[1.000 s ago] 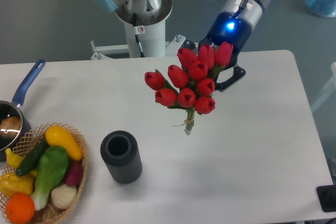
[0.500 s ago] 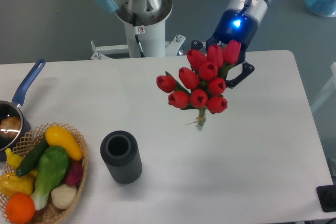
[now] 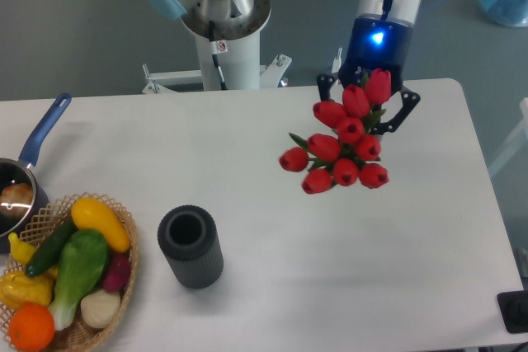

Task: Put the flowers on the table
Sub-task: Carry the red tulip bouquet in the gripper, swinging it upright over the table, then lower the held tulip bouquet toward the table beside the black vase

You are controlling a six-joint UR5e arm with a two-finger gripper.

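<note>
The flowers (image 3: 342, 144), a bunch of red tulips, hang in the air over the right half of the white table (image 3: 247, 146). The blooms face the camera and hide the stems and string. My gripper (image 3: 370, 105), with a blue light on its body, is behind and above the bunch. Its black fingers (image 3: 407, 111) show on either side of the top blooms, shut on the flowers. The bunch does not touch the tabletop.
A dark grey ribbed cylinder vase (image 3: 190, 246) stands at the front centre-left. A wicker basket of vegetables (image 3: 70, 274) sits at the front left corner. A blue-handled pot (image 3: 21, 183) is at the left edge. The arm's white base (image 3: 223, 35) is behind the table.
The gripper has carried the flowers to the right, and the bunch has turned so the stem end is now hidden behind the blooms.
</note>
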